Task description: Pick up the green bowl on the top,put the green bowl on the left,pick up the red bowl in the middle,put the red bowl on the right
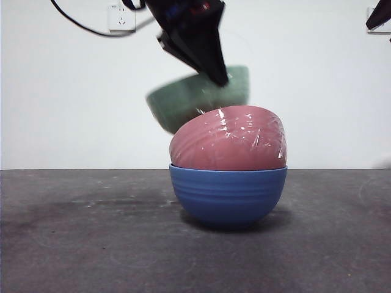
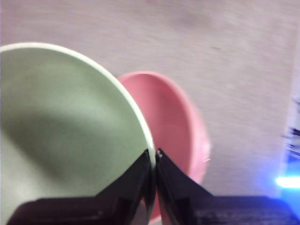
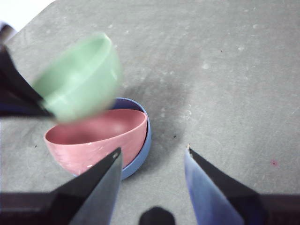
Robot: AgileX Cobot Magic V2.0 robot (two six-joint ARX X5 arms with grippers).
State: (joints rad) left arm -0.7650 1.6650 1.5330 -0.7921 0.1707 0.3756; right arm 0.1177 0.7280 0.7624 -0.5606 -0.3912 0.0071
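The green bowl [image 1: 183, 102] hangs tilted in the air above and behind the stack, motion-blurred. My left gripper [image 1: 219, 76] is shut on its rim; the left wrist view shows both jaws pinching the green bowl [image 2: 65, 131] at its edge [image 2: 154, 157]. The red bowl [image 1: 229, 139] sits tilted inside the blue bowl [image 1: 227, 195] at the table's middle. It also shows in the left wrist view [image 2: 173, 126] and the right wrist view [image 3: 93, 138], with the green bowl [image 3: 79, 82] lifted above it. My right gripper [image 3: 152, 154] is open and empty, held above the table beside the stack.
The dark table [image 1: 73, 244] runs wide to both sides of the stack. A white wall with sockets stands behind. The waiting arm's black tip [image 1: 379, 15] shows at the top right corner.
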